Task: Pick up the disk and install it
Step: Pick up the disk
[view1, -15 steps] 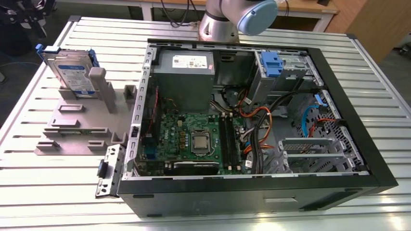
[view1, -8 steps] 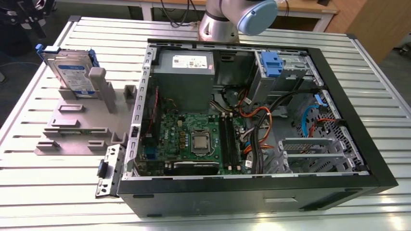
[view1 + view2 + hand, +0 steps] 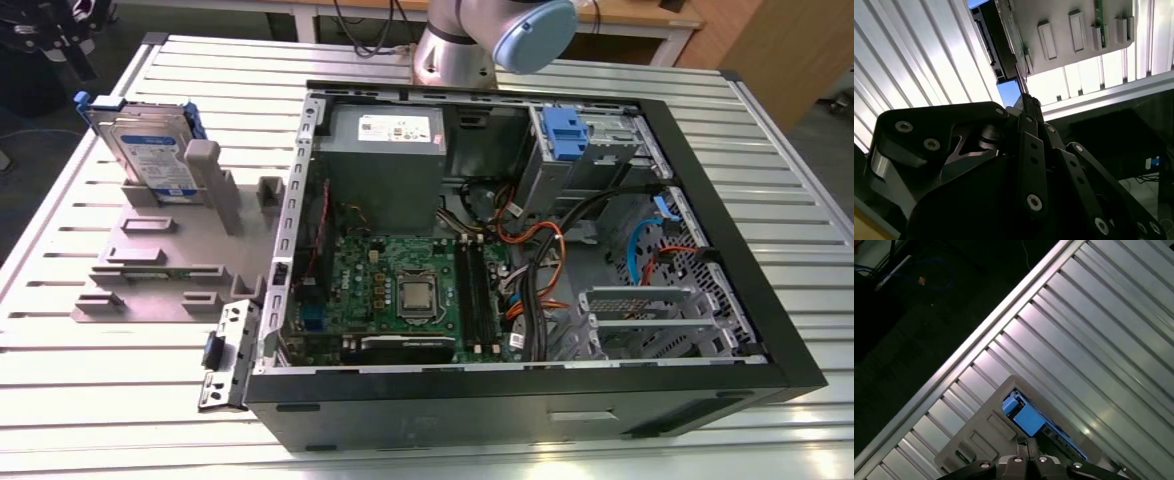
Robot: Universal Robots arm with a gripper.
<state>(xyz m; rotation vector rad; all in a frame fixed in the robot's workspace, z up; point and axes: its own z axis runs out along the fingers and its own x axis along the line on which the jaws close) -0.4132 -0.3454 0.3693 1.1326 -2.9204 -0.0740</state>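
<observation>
So, far over on the exterior view's left, the disk (image 3: 144,150) is standing on edge in the far slot of the grey slotted stand (image 3: 174,250), which sits on the ribbed metal desk (image 3: 80,400). Its white-and-blue label faces the near side and the blue rail wraps its edges. There's print on the label, but I can't read any of it from here. Just right of the stand is the open black PC case (image 3: 534,410) lying on its side. Inside you get the grey power supply box (image 3: 387,150) with a white sticker at the far end, the green motherboard (image 3: 400,290) nearer, and a bundle of cables to its right. A blue carrier (image 3: 561,130) sits in the far right drive bay. The arm (image 3: 494,40) pokes in at the far edge, behind the case. In both wrist views the hand (image 3: 1026,444) (image 3: 1026,102) hangs above the stand, looking down on the disk's blue rail (image 3: 1026,420). The fingers look pressed together with nothing between them, and they're not touching the disk. The disk isn't in the case.
</observation>
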